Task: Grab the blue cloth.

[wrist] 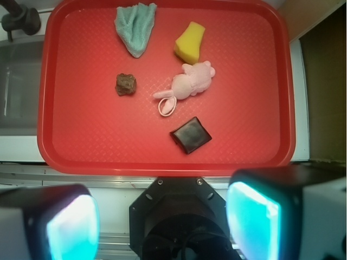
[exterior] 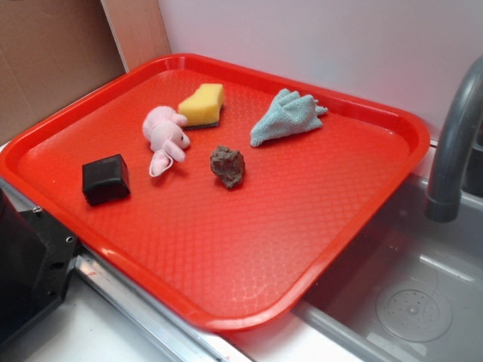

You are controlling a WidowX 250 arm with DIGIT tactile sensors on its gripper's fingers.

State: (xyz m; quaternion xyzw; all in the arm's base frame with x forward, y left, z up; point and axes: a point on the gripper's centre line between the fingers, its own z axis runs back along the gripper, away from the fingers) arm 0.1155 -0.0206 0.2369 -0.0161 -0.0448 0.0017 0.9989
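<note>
Exterior view, left to right across the red tray (exterior: 362, 249): a black block (exterior: 105, 179) sits near the left rim; a pink plush toy (exterior: 166, 137) lies beside it toward centre; a yellow sponge (exterior: 202, 105) stands just behind the toy; a brown lumpy rock-like piece (exterior: 227, 166) rests mid-tray; the blue cloth (exterior: 287, 116) lies toward the far right portion, near the back rim, apart from every other item. A grey faucet (exterior: 453, 143) rises over the sink (exterior: 407, 302) at the right edge.

Wrist view: the cloth (wrist: 135, 27) appears at upper left, wedge-shaped, its narrow tip pointing toward the camera. The tool (wrist: 162, 219) hangs high above the near rim of the tray, well short of the cloth — its two fingers (wrist: 252, 222) stand apart with nothing between them.

Assessment: the approach has not yet closed on the target. To execute well, the tool should travel across the tray toward the cloth's side, passing clear of the brown piece, which lies nearest the path. The ruffled wide end offers the most raised fabric; descending there — jaws apart, straddling a fold — should secure a pinch. The rag is thin and limp, so the fingers likely need to reach almost to the tray surface before closing.
</note>
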